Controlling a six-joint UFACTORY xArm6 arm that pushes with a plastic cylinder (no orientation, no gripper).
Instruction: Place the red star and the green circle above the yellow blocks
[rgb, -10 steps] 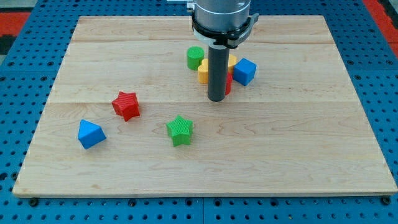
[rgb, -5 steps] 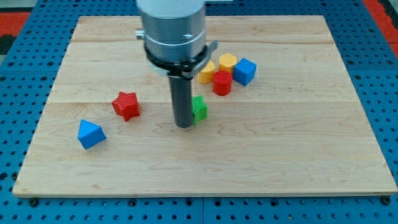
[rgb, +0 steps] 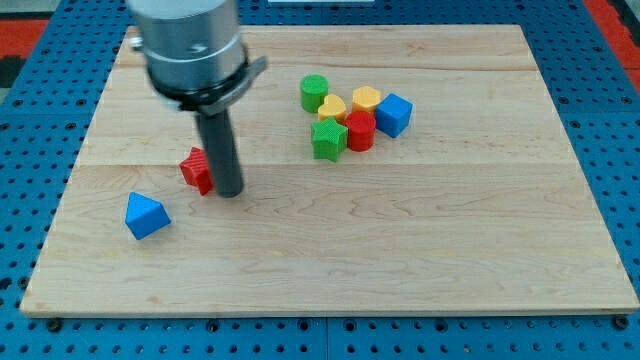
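Observation:
The red star (rgb: 197, 169) lies at the board's left middle, partly hidden behind my rod. My tip (rgb: 230, 192) rests on the board touching or just right of the star. The green circle (rgb: 314, 93) stands at the upper middle, left of and slightly above a yellow heart-like block (rgb: 333, 107) and a yellow hexagon (rgb: 366, 99). A green star (rgb: 328, 139) sits just below the yellow heart, next to a red cylinder (rgb: 360, 131).
A blue cube (rgb: 393, 114) sits right of the yellow hexagon. A blue triangular block (rgb: 146, 215) lies at the lower left. The wooden board (rgb: 480, 230) lies on a blue pegboard surface.
The rod has swept from the centre to the left, ending beside the red star. The green star has moved from the lower middle up against the cluster.

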